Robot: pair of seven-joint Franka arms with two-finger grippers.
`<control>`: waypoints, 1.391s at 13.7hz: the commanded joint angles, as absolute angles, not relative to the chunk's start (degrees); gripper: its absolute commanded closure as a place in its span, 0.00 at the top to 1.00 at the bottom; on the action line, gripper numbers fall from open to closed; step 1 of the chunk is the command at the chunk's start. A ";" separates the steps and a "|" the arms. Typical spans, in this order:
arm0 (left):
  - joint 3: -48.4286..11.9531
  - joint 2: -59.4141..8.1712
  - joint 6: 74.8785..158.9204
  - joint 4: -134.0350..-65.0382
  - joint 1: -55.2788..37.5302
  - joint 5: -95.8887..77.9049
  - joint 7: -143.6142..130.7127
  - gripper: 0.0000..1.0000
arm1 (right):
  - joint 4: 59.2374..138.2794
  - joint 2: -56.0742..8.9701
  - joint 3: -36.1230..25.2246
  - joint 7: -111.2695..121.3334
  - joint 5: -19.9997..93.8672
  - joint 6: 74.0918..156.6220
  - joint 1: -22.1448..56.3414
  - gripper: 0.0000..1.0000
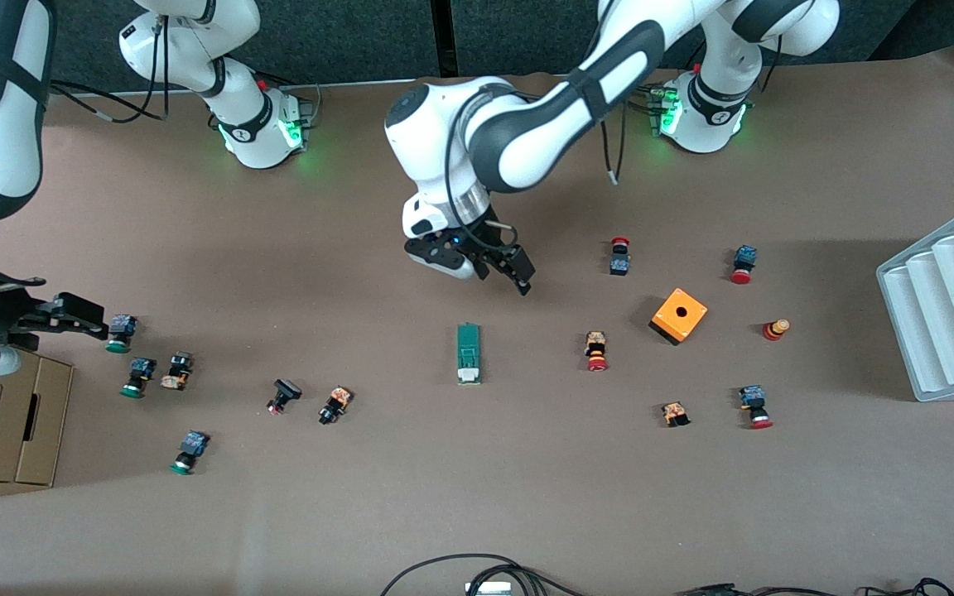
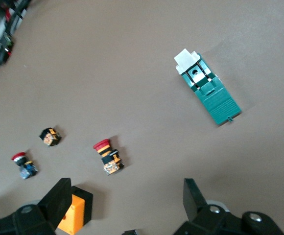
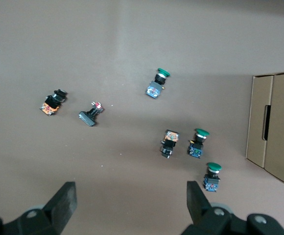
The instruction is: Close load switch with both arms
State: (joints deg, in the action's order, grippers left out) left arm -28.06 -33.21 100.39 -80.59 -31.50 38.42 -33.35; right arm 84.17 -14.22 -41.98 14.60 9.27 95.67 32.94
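The load switch (image 1: 468, 353) is a narrow dark-green block with a white lever piece at its end. It lies flat mid-table and also shows in the left wrist view (image 2: 208, 88). My left gripper (image 1: 514, 275) hangs open and empty over bare table a short way from the switch, on the side toward the arm bases. In its own wrist view (image 2: 127, 200) the fingers stand wide apart. My right gripper (image 1: 84, 319) is open and empty over the right arm's end of the table, beside a green-capped push button (image 1: 119, 333). Its wrist view (image 3: 130, 198) shows bare table between the fingers.
An orange cube with a hole (image 1: 679, 314) and several red-capped push buttons lie toward the left arm's end. Several green-capped and black buttons lie toward the right arm's end. A cardboard box (image 1: 5, 422) stands at that end and a white ridged tray (image 1: 949, 306) at the other. Cables (image 1: 477, 571) lie at the front edge.
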 commanded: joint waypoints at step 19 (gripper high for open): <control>-25.16 -12.15 90.79 -79.80 -0.44 3.97 -14.86 1.00 | 86.75 -6.51 -4.31 -3.52 3.43 94.14 -0.35 1.00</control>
